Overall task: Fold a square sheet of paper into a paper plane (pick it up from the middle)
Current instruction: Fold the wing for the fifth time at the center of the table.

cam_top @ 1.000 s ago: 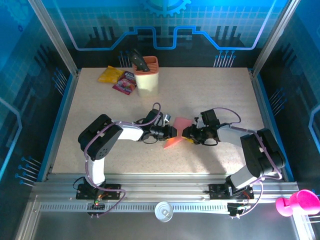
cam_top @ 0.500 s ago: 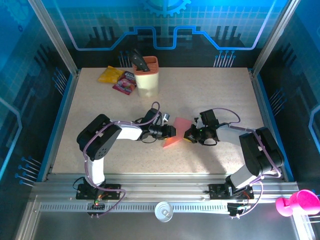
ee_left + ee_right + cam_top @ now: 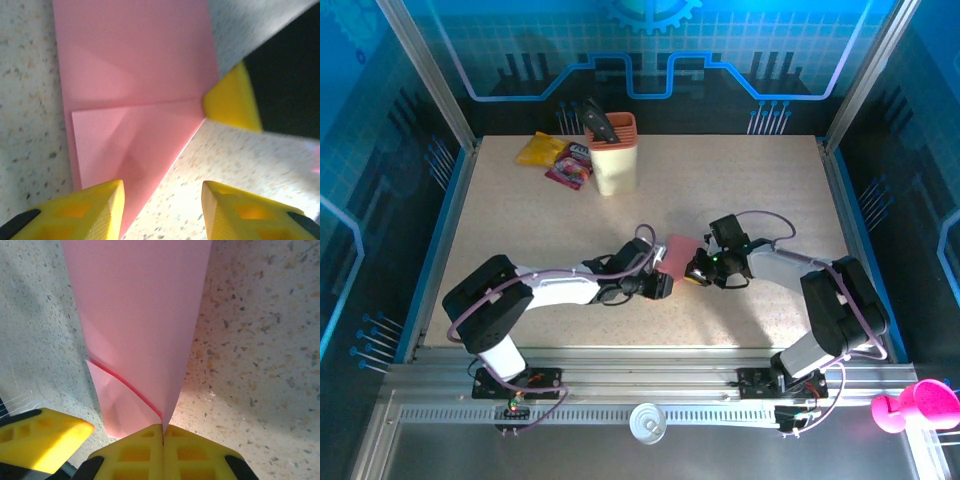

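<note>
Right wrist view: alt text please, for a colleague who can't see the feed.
The right end effector, yellow fingers shut together, pinches the near edge of a partly folded pink sheet of paper that stretches away over the speckled table. A crease curves across its near left; another yellow finger pokes in at lower left.

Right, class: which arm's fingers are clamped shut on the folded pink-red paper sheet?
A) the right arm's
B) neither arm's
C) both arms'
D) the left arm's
A: the right arm's fingers are pressed together with the folded pink-red paper sheet pinched between them, while the left arm's fingers stand apart.
</note>
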You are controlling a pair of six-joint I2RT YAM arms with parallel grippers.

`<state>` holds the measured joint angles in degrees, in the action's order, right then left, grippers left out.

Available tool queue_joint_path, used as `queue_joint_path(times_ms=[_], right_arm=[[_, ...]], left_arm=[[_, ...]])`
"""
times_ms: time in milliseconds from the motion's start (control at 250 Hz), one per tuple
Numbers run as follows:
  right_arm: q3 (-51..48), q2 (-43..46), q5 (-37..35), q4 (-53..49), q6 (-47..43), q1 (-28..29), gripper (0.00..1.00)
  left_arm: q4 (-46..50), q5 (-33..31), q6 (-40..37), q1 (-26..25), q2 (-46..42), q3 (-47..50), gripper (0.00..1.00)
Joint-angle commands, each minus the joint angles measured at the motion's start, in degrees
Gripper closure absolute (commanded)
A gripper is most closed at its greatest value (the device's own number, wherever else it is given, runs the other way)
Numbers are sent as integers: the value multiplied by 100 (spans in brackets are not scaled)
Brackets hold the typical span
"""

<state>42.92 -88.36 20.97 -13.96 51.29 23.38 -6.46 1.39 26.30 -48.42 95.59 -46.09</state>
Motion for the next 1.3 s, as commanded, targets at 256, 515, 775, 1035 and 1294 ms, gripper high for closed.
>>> queue_joint_path(times_ms=[256, 515, 775, 1035, 1294], right_arm=[[242, 294, -259, -668, 62, 140, 100], [247, 310, -234, -696, 47, 141, 100], [238, 284, -214, -678, 31, 150, 100], [213, 249, -205, -670, 44, 158, 100], [214, 225, -227, -649, 46, 168, 100]], left_arm=[[-365, -1740, -1119, -765, 114, 158, 53], [-457, -2339, -1356, -993, 485, -13, 52], [-558, -2488, -1394, -994, 661, 25, 61], [-660, -2442, -1357, -994, 565, 91, 56], [-799, -2525, -1330, -993, 288, 231, 55]])
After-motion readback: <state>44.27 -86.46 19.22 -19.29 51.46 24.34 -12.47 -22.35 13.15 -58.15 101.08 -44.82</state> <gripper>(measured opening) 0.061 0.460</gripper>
